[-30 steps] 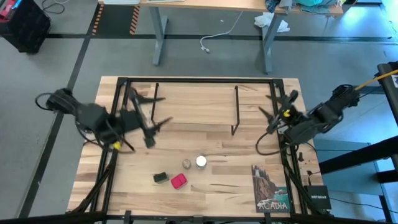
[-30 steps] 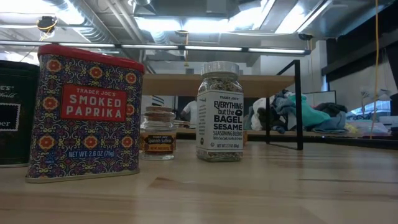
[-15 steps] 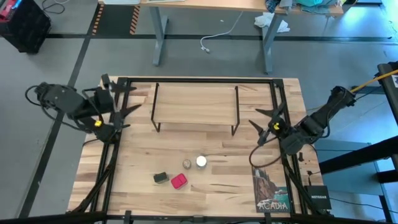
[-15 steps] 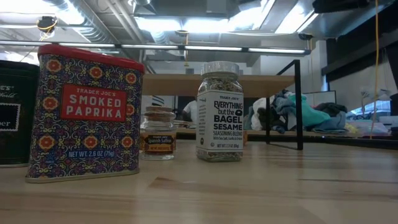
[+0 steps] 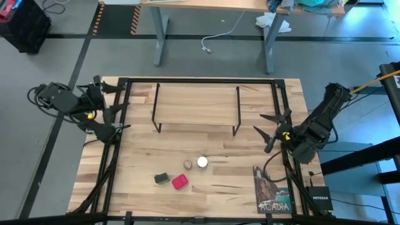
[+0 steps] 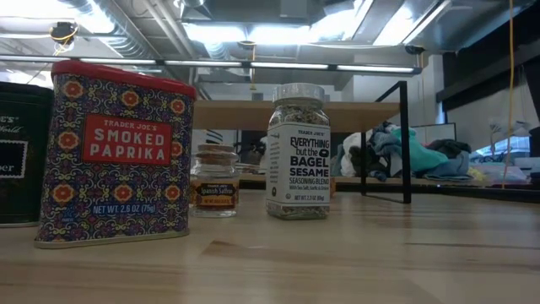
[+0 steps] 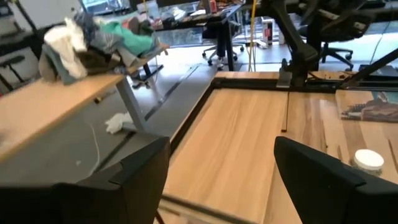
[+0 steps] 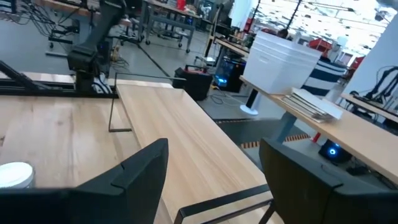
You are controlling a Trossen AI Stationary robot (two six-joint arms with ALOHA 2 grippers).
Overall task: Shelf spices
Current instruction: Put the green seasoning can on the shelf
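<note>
Left claw [image 5: 109,111] is on the move at the left edge of the table [image 5: 206,187], fingers spread wide, holding nothing, hanging over the black frame rail there.

Moving in, the shelf [image 5: 196,102] sits toward the back of the table, centered, plank top bare. There's a good stretch of open wood between its front legs and the spices.

The spices are bunched near the front, a bit left of center: dark square tin [image 5: 161,179] furthest left, red square tin [image 5: 180,182] just beside it, then the tiny round jar [image 5: 187,164] and the white-capped jar [image 5: 202,162] side by side a little further back. From table height the red one reads smoked paprika, and the small jar [image 6: 214,181] stands between it and the bagel-seasoning jar [image 6: 298,152], all upright.

Open wood all around the bunch, especially to the right, until you hit a postcard-looking print [image 5: 272,189] lying flat at the front right corner.

Right claw [image 5: 272,128] hangs at the right edge, just behind that print, fingers also spread and empty, well apart from the spices.
</note>
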